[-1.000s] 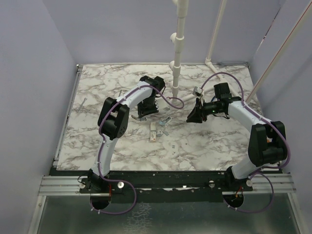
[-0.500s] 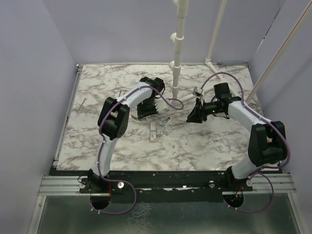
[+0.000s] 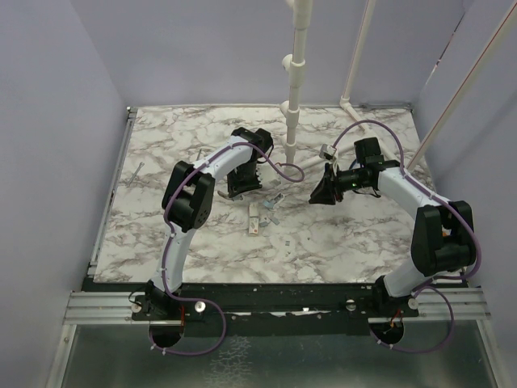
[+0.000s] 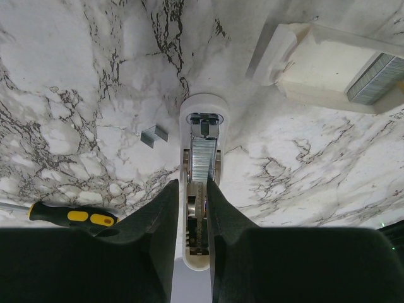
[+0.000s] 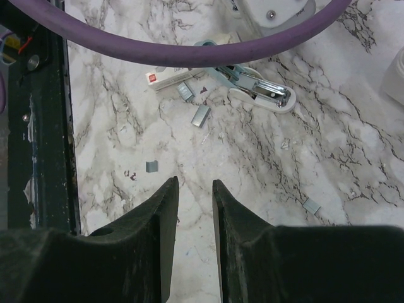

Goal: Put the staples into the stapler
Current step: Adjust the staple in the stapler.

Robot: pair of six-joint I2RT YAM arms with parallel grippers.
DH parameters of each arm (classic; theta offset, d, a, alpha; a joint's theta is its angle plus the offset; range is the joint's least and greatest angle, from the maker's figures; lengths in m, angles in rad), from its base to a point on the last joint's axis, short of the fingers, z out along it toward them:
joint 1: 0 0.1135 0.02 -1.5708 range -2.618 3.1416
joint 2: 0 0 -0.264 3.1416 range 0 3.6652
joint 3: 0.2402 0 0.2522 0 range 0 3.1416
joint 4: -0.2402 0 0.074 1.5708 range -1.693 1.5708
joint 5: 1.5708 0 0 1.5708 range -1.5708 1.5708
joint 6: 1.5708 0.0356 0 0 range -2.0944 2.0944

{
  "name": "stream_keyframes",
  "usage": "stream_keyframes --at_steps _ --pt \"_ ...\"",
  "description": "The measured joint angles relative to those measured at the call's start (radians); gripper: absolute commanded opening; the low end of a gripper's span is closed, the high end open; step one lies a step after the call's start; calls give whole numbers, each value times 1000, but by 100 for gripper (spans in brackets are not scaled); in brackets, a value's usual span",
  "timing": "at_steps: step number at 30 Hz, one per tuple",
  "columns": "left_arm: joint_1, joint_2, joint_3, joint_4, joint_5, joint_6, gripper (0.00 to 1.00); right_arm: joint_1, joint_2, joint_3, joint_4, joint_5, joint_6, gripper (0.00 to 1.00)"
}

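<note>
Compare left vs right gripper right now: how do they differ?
Left gripper has its fingers part open above the stapler, whose staple channel lies open; right gripper has a bare gap, nothing between its fingers. Left sits low, close over the marble table; right hangs farther off, facing the stapler and a loose staple strip. Shared: black fingers, narrow gap.

the lower sides of the stapler [image 4: 201,126] hide behind the left hand [image 4: 191,186].
</note>
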Motion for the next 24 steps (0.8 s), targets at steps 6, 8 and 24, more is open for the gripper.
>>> stream_keyframes --at_steps 6,8,24 --pt "0 0 0 0 0 0 25 0 0 0 -7 0 0 32" --pt "0 0 0 1 0 0 25 0 0 0 -8 0 0 32" --pt "0 0 -19 31 2 -1 26 0 0 0 -10 0 -7 32"
